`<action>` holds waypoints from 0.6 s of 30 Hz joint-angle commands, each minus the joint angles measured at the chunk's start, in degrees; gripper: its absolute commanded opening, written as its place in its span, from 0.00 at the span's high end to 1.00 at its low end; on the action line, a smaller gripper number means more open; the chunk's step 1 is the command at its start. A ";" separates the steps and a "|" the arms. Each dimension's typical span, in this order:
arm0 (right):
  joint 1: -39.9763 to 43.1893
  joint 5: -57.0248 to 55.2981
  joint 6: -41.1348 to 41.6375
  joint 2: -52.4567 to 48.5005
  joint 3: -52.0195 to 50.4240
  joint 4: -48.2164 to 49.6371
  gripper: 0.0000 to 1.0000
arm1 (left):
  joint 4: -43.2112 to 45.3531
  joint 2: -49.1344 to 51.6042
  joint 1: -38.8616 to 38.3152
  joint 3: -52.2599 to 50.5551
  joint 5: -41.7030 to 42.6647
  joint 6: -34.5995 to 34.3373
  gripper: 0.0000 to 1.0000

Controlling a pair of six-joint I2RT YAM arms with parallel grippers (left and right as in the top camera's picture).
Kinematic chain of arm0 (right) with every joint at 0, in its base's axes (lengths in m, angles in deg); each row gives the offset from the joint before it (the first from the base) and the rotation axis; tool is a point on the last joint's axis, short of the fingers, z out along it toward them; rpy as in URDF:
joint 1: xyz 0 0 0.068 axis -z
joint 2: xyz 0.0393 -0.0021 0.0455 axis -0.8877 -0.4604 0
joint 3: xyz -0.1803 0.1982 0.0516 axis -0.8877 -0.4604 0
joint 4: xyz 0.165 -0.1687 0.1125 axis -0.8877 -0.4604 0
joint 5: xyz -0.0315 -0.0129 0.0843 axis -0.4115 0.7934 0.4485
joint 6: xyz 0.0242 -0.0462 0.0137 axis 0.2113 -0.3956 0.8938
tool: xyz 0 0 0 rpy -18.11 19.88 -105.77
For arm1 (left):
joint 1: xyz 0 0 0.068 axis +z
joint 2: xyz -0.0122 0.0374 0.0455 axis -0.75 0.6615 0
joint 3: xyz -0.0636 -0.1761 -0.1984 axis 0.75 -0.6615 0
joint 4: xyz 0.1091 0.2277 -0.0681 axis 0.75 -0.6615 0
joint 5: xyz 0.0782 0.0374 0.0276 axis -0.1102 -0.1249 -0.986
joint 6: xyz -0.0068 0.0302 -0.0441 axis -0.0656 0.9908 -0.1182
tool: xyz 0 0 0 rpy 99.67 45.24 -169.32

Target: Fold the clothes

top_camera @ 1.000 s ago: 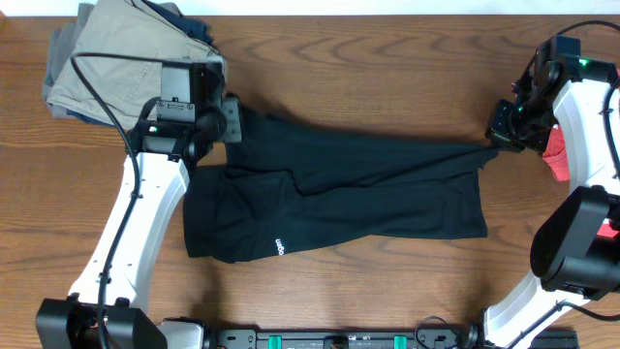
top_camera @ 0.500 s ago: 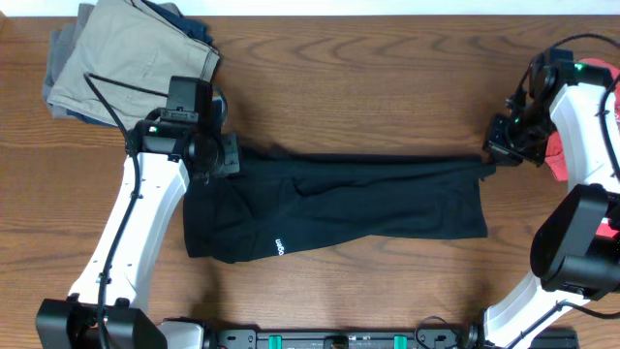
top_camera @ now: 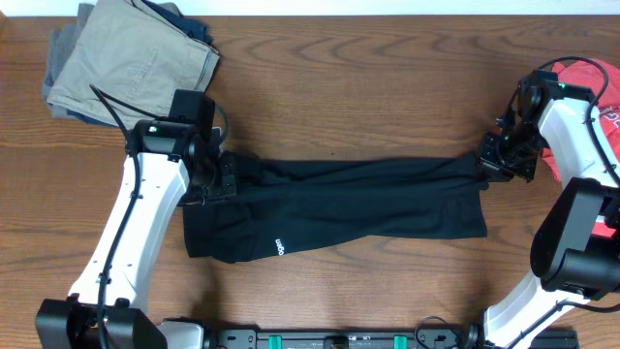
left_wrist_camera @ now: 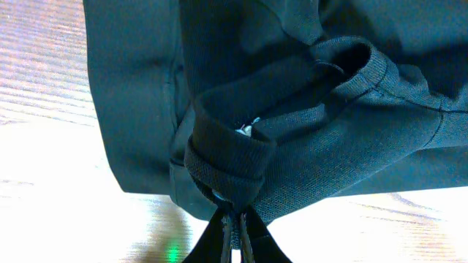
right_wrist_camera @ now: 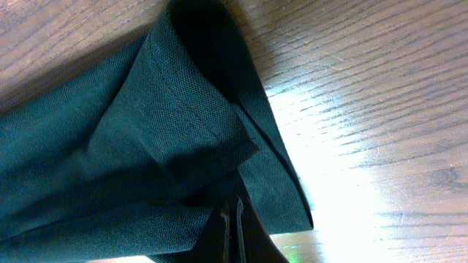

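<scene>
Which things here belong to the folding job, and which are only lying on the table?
Part of the job:
- black garment
- left gripper and right gripper, each shut on one end of it

Just lying about:
- khaki trousers, far left corner
- red T-shirt, right edge

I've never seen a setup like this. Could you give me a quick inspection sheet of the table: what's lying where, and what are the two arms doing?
Surface: wooden table, brown grain.
Job's things: black garment pulled lengthwise between the arms, its far edge bunched; white logo near the front left.
Clutter: folded khaki trousers at the far left corner; red T-shirt at the right edge, partly hidden by the arm.
Grippers: left gripper shut on the garment's left end; right gripper shut on its right end.
Cables: black cable crosses the trousers to the left arm.
Surroundings: nothing seen.
</scene>
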 commanded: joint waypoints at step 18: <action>-0.26 -2.69 1.38 1.42 -0.57 2.40 0.99 | -1.44 -0.26 0.02 -11.19 -0.28 -0.55 0.93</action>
